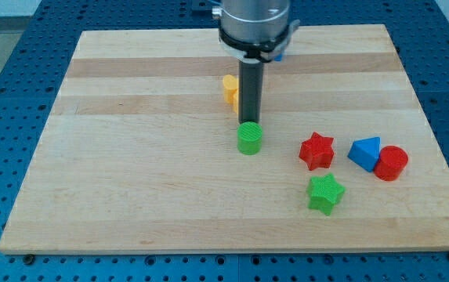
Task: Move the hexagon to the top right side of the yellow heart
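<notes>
Camera view: the wooden table (130, 196) fills most of the frame and lies on a blue perforated base (5, 47). The arm's grey housing (255, 23) hangs at the view's top centre, and the dark rod (250, 86) drops straight down from it. No hand shows on this rig, so we cannot tell any hand state. At the view's right sits a loose cluster: a red cylinder (391, 163) touching, or just beside, a blue triangle (364, 153); a red star (316, 150) near the triangle on the view's left of it; and a green star (325, 193) just below the red star, apart from it. A green cylinder (249, 139) stands alone near the table's centre. Two yellow blocks stand together just left of the rod, partly hidden by it; one looks to be the heart, but we cannot tell whether the other is the hexagon, and no other block reads as either. A blue sliver (280, 56) peeks out from under the housing, shape unreadable. Our tip (249, 123) ends at the green cylinder's upper edge, touching it or just behind it.
</notes>
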`<state>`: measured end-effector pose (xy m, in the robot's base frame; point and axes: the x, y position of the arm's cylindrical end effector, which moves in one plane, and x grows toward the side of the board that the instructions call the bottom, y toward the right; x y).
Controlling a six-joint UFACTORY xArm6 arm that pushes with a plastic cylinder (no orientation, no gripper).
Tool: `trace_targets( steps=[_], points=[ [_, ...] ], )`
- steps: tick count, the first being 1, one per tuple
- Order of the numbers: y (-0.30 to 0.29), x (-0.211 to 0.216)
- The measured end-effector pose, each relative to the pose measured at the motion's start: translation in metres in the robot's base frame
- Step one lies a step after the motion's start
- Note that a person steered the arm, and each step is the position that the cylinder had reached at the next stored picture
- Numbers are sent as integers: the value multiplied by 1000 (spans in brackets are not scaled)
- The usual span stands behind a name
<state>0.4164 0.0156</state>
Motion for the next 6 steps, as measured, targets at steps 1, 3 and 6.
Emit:
trace_targets(
  steps=[1,3,6],
  points=[
    [-1,-46],
    [-2,-58],
    [-110,-55]
  ],
)
